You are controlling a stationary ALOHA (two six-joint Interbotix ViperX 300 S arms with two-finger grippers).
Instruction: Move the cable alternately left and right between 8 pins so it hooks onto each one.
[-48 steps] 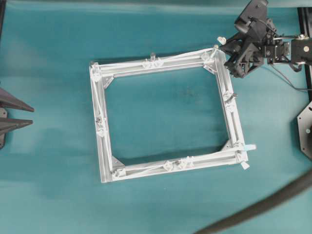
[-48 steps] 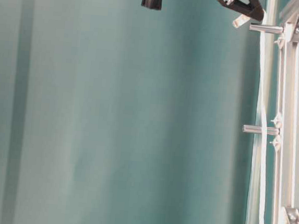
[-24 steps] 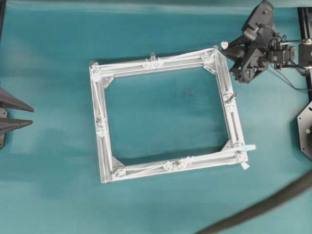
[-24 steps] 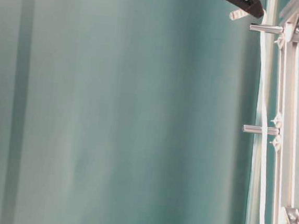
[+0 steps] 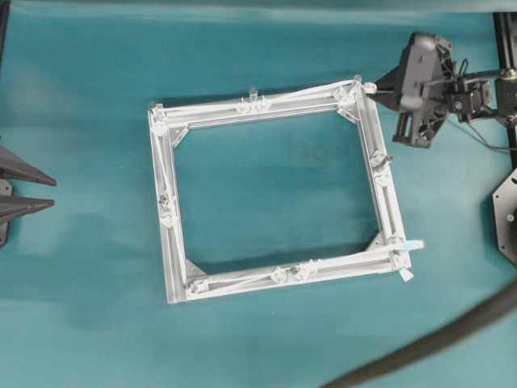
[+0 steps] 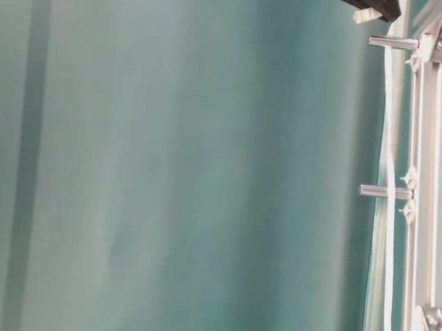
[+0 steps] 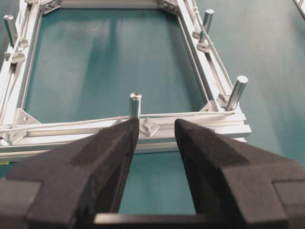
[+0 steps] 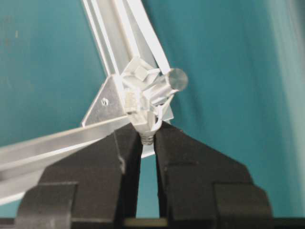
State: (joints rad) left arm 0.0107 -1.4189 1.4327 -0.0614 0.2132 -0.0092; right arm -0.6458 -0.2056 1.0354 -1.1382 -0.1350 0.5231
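Cable [image 5: 266, 99] already strung round frame [image 5: 174, 242], zigzagging past pins [image 7: 135, 104]. Right claw [image 8: 148, 136] pinched tight on plug end [image 8: 138, 107] at far-right corner pin [image 8: 171, 82]. Looks like last hook; next, seat plug there. Left claw [image 7: 156, 138] wide apart, empty, parked.

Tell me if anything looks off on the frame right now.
Nothing stands out. The frame lies flat, the pins stand upright, and the cable runs along its sides. The right pincer holds the plug at the top-right corner pin.
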